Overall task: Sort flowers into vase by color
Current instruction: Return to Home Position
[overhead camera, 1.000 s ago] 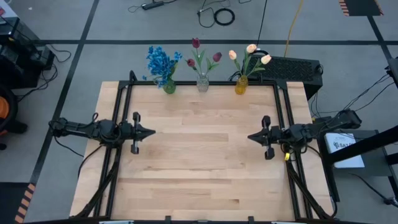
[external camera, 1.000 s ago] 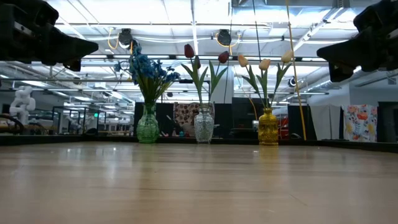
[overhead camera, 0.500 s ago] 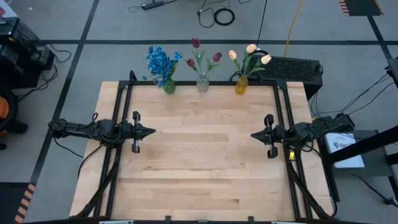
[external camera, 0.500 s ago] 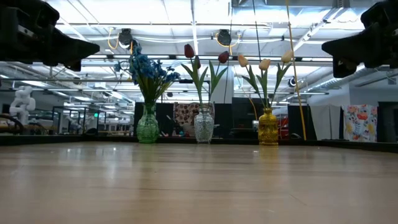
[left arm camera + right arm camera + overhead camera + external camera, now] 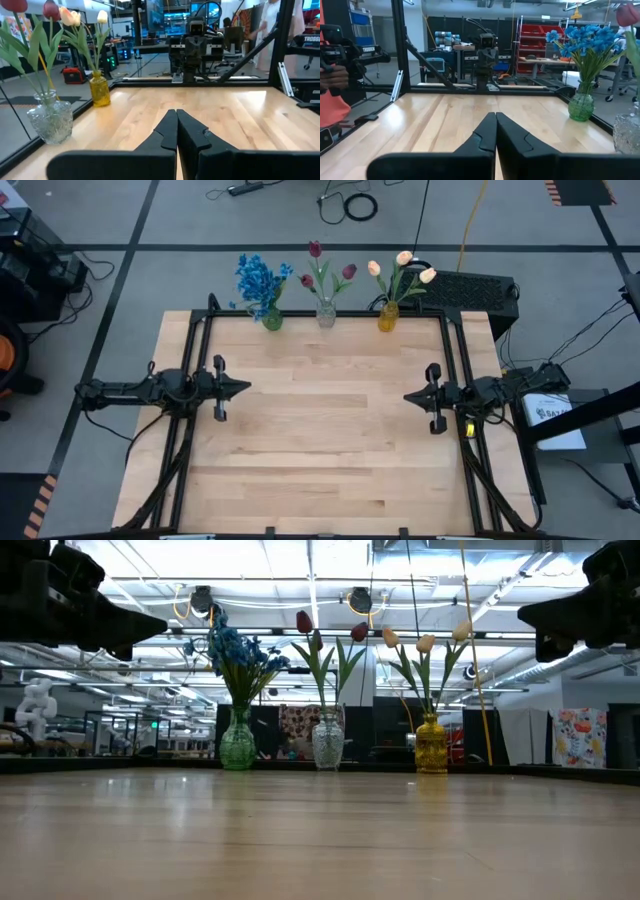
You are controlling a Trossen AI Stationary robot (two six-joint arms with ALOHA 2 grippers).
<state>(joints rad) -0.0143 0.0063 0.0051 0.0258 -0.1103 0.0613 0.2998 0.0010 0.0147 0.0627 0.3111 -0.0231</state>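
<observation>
Three vases stand in a row at the table's far edge. Blue flowers (image 5: 258, 278) stick into a green vase (image 5: 272, 320), dark red tulips (image 5: 322, 265) into a clear vase (image 5: 325, 314), cream-yellow tulips (image 5: 402, 268) into a yellow vase (image 5: 388, 317). My left gripper (image 5: 243, 388) hovers shut at the table's left side, pointing level toward the right. My right gripper (image 5: 408, 397) hovers shut at the right side, pointing level toward the left. Both are far from the vases and hold nothing.
A black frame (image 5: 195, 350) runs along the table's left, right and far sides. A black box (image 5: 475, 290) sits beyond the far right corner. A person's hand with a device (image 5: 335, 70) shows beyond the table's near side in the right wrist view.
My left arm has swung slightly, its gripper tip shifting a little toward the table's far edge. My right gripper has drawn back a little toward the table's right edge. Both stay shut. The flowers and vases have kept still.
</observation>
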